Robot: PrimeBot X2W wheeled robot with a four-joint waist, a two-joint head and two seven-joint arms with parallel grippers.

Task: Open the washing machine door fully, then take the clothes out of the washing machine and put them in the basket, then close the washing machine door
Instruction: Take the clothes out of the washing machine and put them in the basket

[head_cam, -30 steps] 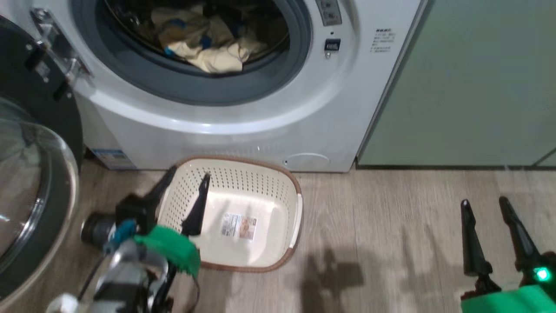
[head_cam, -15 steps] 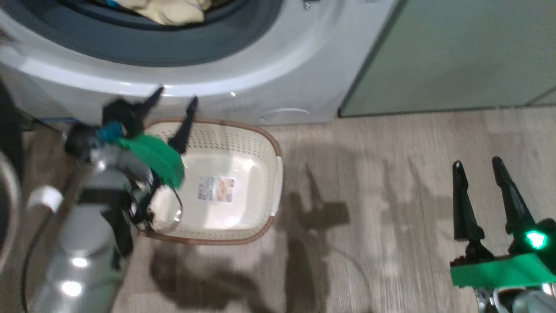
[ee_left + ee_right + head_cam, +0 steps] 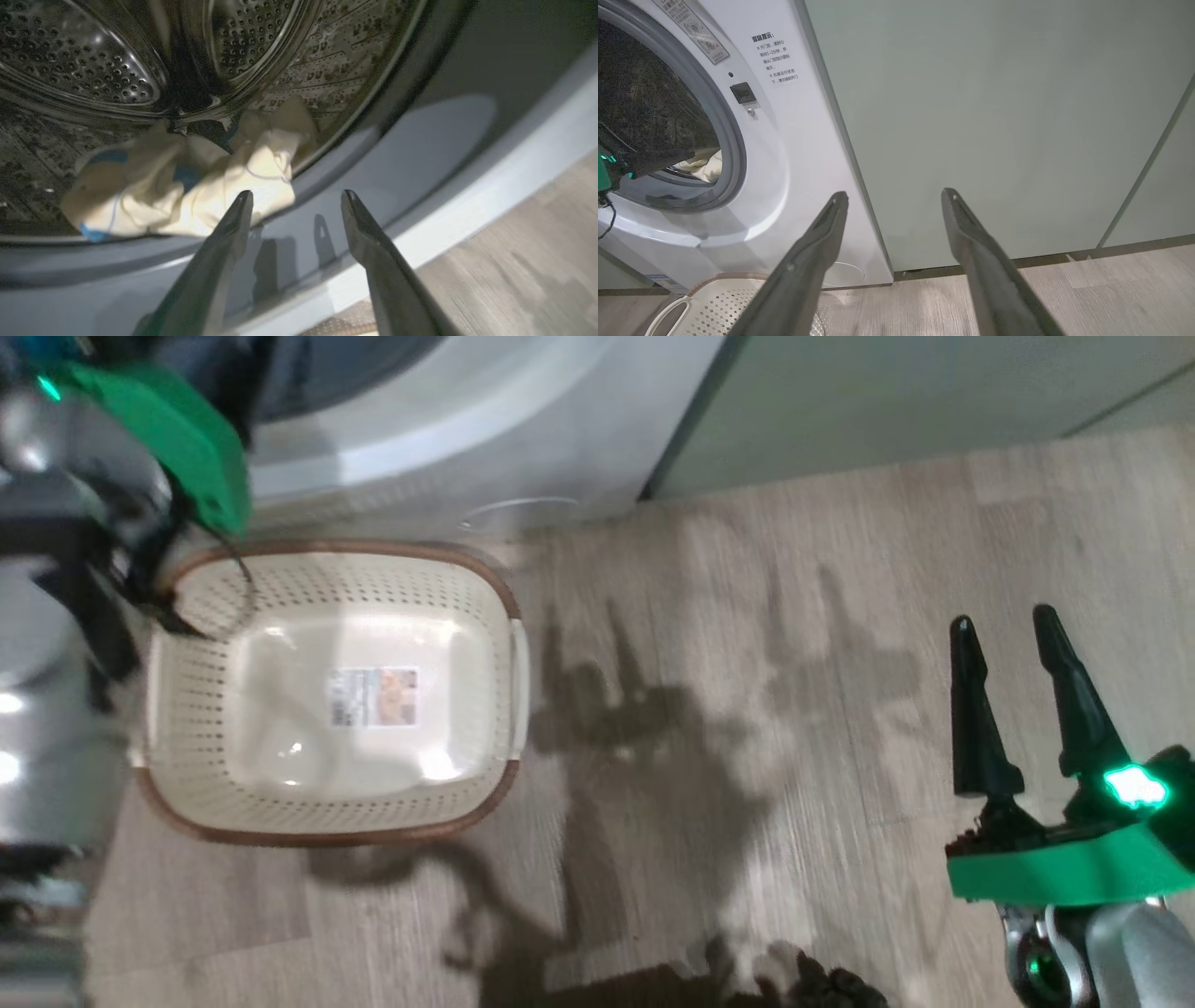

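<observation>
The white washing machine (image 3: 784,140) stands with its drum mouth uncovered; the door is out of view. Pale-yellow clothes (image 3: 187,196) with a blue piece lie at the bottom of the steel drum (image 3: 93,60), against the grey rubber ring (image 3: 420,130). My left gripper (image 3: 296,193) is open at the lip of the mouth, its tips just short of the clothes, nothing between them. The cream basket (image 3: 467,644) sits empty on the floor before the washer. My right gripper (image 3: 1003,616) hangs open over the floor to the right, facing the cabinet.
Pale green cabinets (image 3: 994,116) stand directly right of the washer. Wood-look floor (image 3: 747,663) runs between the basket and my right gripper. My left arm's green band (image 3: 159,439) is above the basket's far left corner.
The head camera has swung downward and to the right. My left arm moved from over the basket to the drum mouth. The right gripper stayed open.
</observation>
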